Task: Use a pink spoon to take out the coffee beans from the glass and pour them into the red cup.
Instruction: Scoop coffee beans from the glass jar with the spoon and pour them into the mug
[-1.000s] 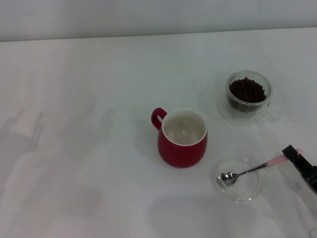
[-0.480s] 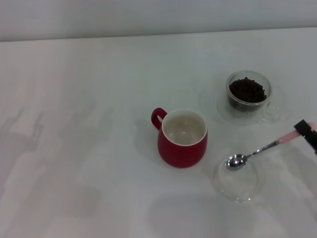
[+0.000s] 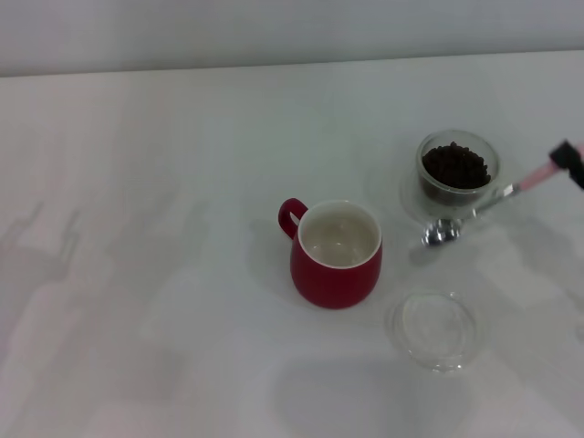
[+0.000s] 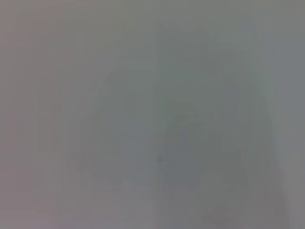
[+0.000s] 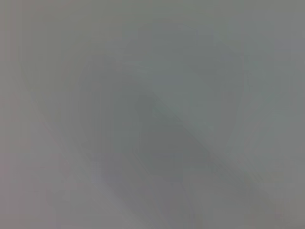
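Shallow clear glass dish (image 3: 435, 329) on white table (image 3: 164, 274), near front right; pale wall (image 3: 274, 32) behind.

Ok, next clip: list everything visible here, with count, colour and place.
red cup: one, dark red with white inside, empty, centre of the table.
glass: one, clear, far right, behind the cup.
coffee beans: a heap, dark brown, inside the glass.
pink spoon: one, metal bowl and pale pink handle, held up just in front of the glass, bowl empty.
glass dish: one, clear, shallow, empty, near right of the cup.
table: one, white.
right gripper: black, at the right edge, holding the spoon's handle end.
left gripper: not in view.
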Robot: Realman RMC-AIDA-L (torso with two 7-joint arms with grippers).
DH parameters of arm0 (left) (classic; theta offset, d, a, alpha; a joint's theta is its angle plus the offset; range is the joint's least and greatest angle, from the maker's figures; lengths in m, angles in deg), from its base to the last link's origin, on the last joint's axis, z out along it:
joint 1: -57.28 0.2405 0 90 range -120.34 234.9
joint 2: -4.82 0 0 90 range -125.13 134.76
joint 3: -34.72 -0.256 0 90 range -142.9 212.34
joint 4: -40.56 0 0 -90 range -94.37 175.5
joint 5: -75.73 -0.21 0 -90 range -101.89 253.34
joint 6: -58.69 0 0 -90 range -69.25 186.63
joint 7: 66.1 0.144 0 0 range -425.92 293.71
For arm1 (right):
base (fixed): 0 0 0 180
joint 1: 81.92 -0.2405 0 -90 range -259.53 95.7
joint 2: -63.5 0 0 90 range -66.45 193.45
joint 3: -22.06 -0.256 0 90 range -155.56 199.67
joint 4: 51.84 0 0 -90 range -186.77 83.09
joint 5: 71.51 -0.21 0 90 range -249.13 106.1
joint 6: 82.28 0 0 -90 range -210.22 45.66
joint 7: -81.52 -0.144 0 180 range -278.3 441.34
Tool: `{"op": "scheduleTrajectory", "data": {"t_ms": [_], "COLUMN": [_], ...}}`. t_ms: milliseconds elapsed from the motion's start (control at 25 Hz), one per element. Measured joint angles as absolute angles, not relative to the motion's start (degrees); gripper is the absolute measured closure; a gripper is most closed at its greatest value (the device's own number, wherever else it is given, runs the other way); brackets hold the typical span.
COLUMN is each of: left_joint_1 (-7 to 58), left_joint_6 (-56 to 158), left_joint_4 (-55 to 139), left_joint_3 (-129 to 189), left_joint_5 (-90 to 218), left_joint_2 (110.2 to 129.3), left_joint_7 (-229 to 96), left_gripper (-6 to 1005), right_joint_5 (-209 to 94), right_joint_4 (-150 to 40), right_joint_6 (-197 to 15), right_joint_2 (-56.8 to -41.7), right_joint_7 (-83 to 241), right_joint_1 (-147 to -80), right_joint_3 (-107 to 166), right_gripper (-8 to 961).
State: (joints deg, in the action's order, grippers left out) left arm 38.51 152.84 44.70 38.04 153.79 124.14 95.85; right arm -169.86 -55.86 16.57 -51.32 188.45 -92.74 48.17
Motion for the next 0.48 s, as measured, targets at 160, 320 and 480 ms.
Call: {"op": "scheduleTrajectory", "data": {"t_ms": [160, 320, 480], "left_joint_1": [38.6, 38.9, 39.1], "left_joint_6": [153.2, 153.7, 153.9], "left_joint_4": [44.7, 44.7, 44.5], "left_joint_3": [38.0, 37.9, 37.8], "left_joint_5": [153.7, 153.5, 153.4], "left_joint_2": [124.18, 124.26, 124.26], "left_joint_7": [95.9, 95.9, 95.9], "left_gripper": [521, 521, 521], "right_joint_5": [-169.9, -170.0, -169.9], "right_joint_4": [-60.5, -64.7, -68.8], "right_joint_6": [15.3, 12.6, 8.4], "right_joint_2": [-51.29, -51.23, -51.12], "right_joint_7": [185.8, 184.7, 184.7], "right_joint_1": [-95.9, -98.2, -99.3], "right_joint_3": [48.2, 48.2, 48.2], "right_gripper": [802, 802, 803]}}
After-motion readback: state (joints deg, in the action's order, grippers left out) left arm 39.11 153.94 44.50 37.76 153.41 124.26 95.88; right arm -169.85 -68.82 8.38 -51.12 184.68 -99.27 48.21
